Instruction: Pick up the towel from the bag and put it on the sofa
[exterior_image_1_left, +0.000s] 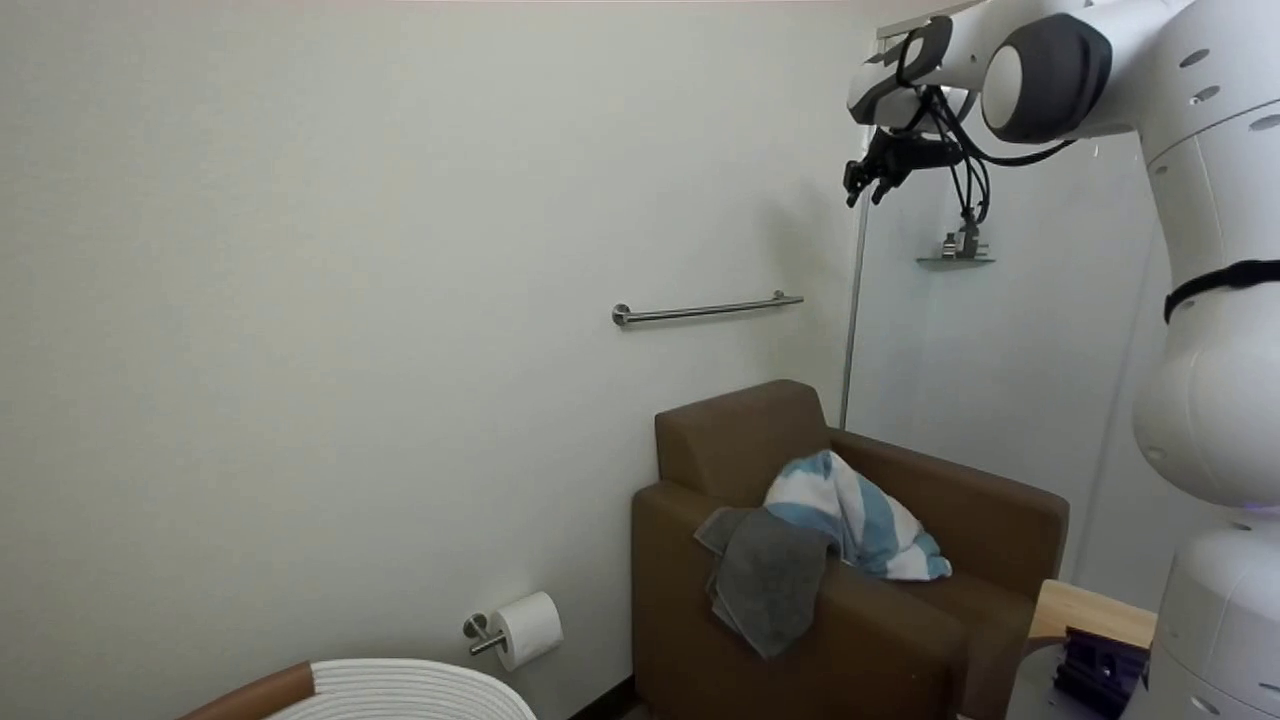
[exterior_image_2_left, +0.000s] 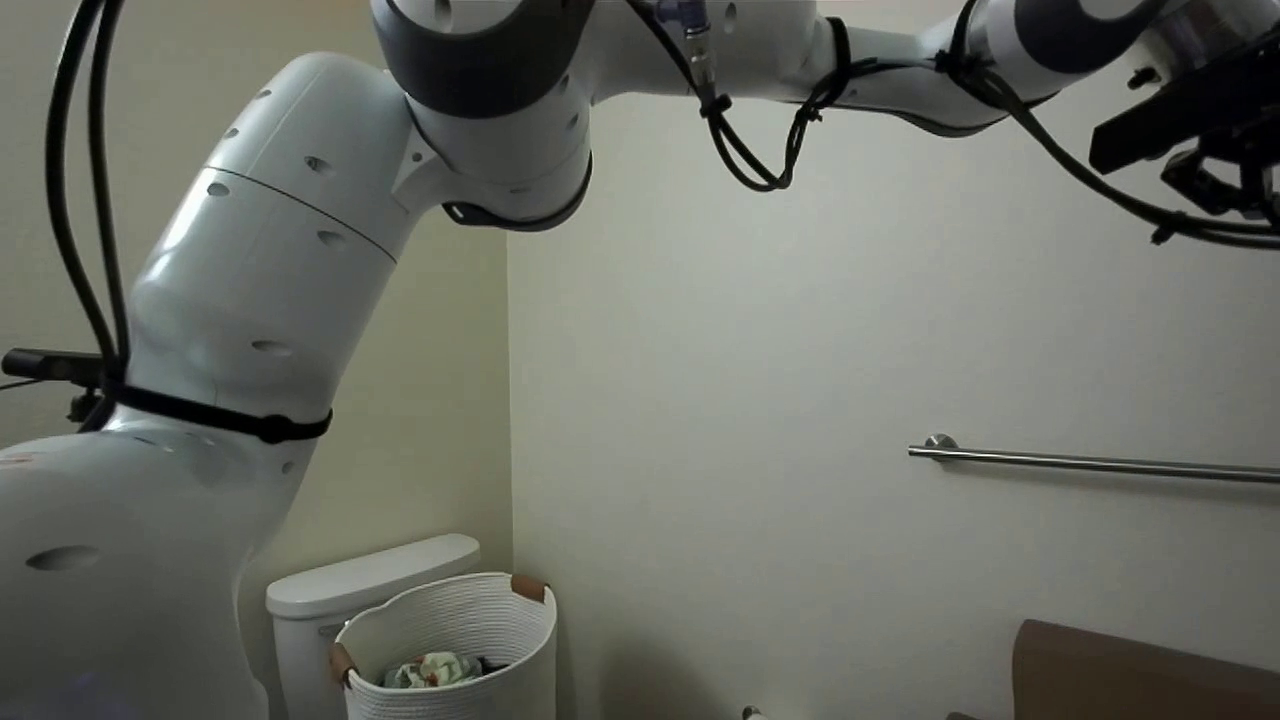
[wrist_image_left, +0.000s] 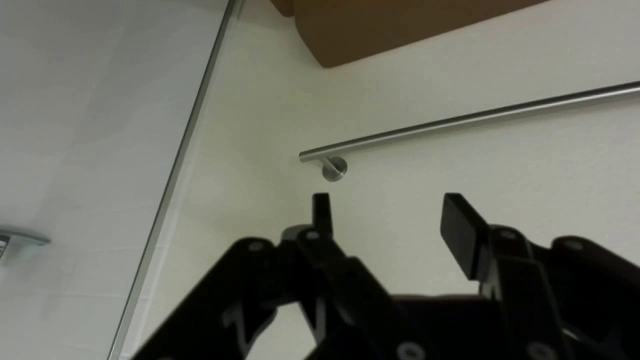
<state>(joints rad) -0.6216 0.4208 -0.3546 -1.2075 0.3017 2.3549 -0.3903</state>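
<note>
My gripper (exterior_image_1_left: 864, 200) is open and empty, high above the brown sofa (exterior_image_1_left: 800, 670). In the wrist view its fingers (wrist_image_left: 387, 210) stand apart with only wall between them. A grey towel (exterior_image_1_left: 770, 580) hangs over the sofa's near armrest. A blue-and-white striped towel (exterior_image_1_left: 860, 515) lies crumpled on the seat and against the grey one. The white rope bag (exterior_image_2_left: 450, 610) with brown handles stands in a corner and holds a patterned cloth (exterior_image_2_left: 435, 670) and something dark. Its rim also shows in an exterior view (exterior_image_1_left: 410, 680). The sofa's top shows in the wrist view (wrist_image_left: 380, 30).
A metal towel bar (exterior_image_1_left: 710, 311) is fixed to the wall above the sofa. A toilet paper roll (exterior_image_1_left: 530, 630) sticks out lower down. A toilet (exterior_image_2_left: 375, 580) stands behind the bag. A glass panel's edge (exterior_image_1_left: 855, 300) and a small shelf (exterior_image_1_left: 955, 261) are near the arm.
</note>
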